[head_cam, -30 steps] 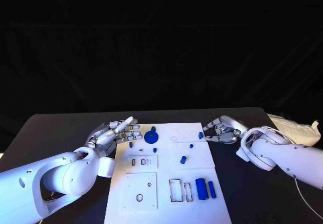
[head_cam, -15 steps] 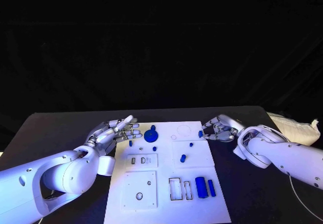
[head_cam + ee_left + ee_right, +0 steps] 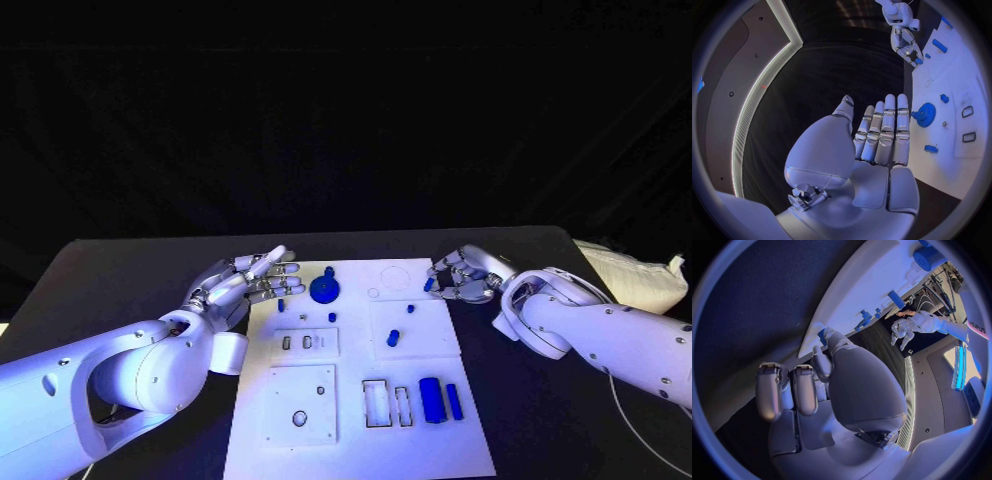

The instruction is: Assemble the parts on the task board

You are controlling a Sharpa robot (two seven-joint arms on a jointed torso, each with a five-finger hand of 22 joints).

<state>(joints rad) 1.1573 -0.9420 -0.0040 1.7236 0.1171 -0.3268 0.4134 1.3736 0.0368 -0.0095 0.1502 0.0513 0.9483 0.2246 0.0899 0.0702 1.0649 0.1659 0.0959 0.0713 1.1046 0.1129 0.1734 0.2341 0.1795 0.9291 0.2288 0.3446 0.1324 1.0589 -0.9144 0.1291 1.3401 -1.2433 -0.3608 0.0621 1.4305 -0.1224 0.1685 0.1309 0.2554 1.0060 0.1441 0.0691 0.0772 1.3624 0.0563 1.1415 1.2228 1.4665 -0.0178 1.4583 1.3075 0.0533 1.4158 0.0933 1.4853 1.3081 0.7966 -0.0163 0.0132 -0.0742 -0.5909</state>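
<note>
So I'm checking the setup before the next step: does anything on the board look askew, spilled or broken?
Nothing stands out. The task board lies flat and square on the table, with the blue gear and the other blue parts on it, none spilled onto the table. The right hand is at a small blue part at the board's edge.

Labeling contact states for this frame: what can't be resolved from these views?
- Right hand: head view, curled fingers hide whether it grips the small blue part at the task board edge.
- Same contact: right wrist view, thumb blocks it.
- Left hand: open, no contact seen.

Lab: black-draped table (image 3: 130, 270).
</note>
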